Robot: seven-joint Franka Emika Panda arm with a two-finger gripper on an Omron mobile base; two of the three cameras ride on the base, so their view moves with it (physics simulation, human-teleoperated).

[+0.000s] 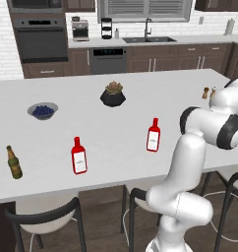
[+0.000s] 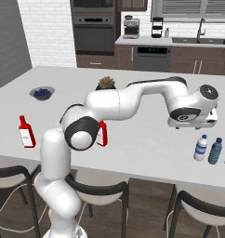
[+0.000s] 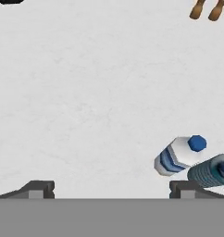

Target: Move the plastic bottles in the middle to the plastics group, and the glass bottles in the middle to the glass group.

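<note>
The two-finger gripper [image 3: 111, 189] hangs with its jaws spread wide and empty above the white counter [image 2: 147, 139], just beside the clear plastic bottle with blue label [image 2: 201, 148] and the blue-teal plastic bottle [image 2: 215, 151], which stand upright side by side. Well apart from that pair, one red flat-sided glass bottle with white label [image 1: 153, 135] stands mid-counter; further from them stand an identical red bottle [image 1: 78, 155] and a slim dark olive-brown bottle [image 1: 14, 162]

Matt white stone-look counter [image 1: 116, 128], glossy red glass bottles with white paper labels [image 1: 153, 135], clear plastic bottle [image 2: 201, 148], ribbed blue-teal plastic bottle [image 2: 215, 151]
</note>
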